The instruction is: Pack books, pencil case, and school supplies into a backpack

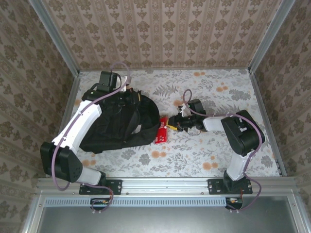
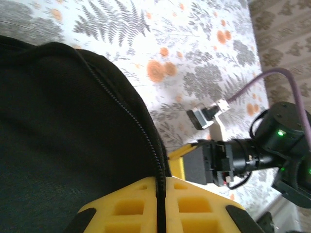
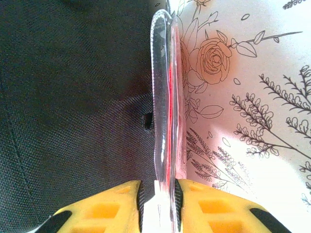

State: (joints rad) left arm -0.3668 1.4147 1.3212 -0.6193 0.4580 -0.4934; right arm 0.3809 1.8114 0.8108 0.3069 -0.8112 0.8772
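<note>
Floral-cloth table (image 1: 194, 155), patterned wallpaper walls. Black backpack (image 1: 121, 124) lies left of centre. Left gripper (image 2: 160, 206) is pinched tight on its zip edge at the far side, likely to lift the mouth. Right gripper (image 3: 164, 201) is clamped narrow on the red plastic pack, held edge-on just right of the backpack fabric. Risks: the slick thin cover slips out of the pinch; the pack edge snags on fabric and misses the opening; the left pinch loses the zip edge and the mouth collapses.
</note>
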